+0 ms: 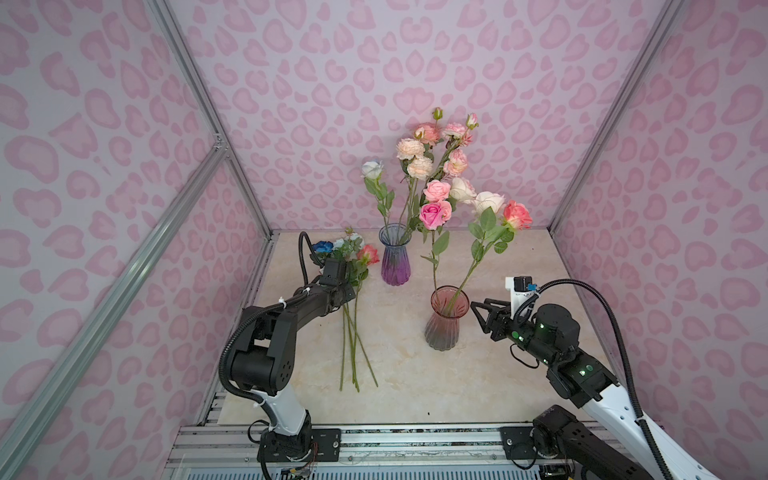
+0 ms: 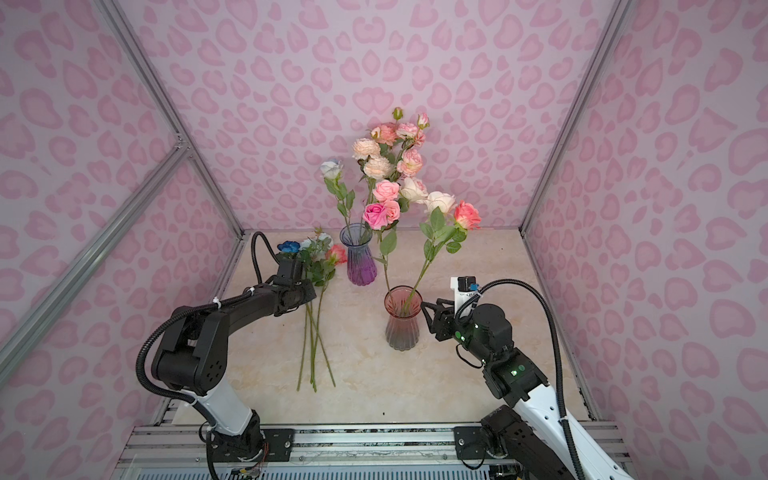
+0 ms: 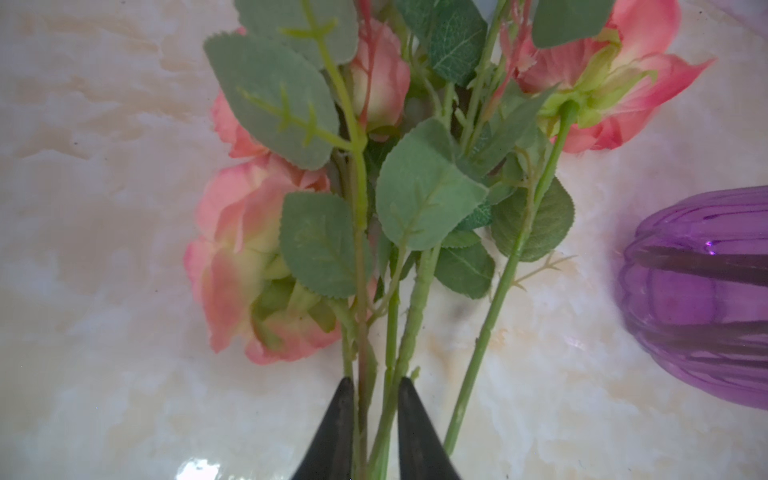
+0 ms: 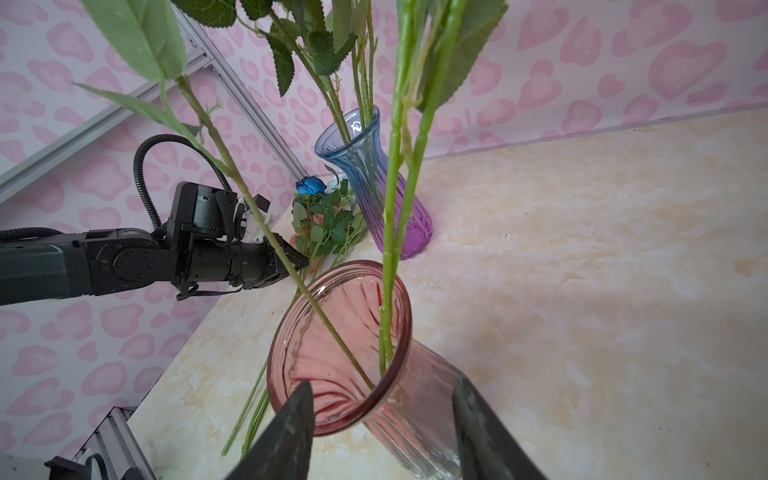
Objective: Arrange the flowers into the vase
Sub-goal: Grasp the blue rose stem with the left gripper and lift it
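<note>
The left end effector (image 3: 375, 384) is pinched close around a few stems of the loose flowers (image 3: 424, 195) lying by the desk's (image 1: 415, 386) left edge. I would lift slowly, stem ends low, and steer them to the purple vase (image 1: 395, 262) (the right end effector (image 4: 382, 384) stands open beside the pink vase (image 1: 444, 324)). In both top views the wrist (image 1: 332, 286) covers the pinch, and how many stems are caught is unclear.

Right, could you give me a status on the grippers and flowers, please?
Left gripper pinching stems of loose flowers on table. Right gripper open beside pink vase. Purple vase close by.
</note>
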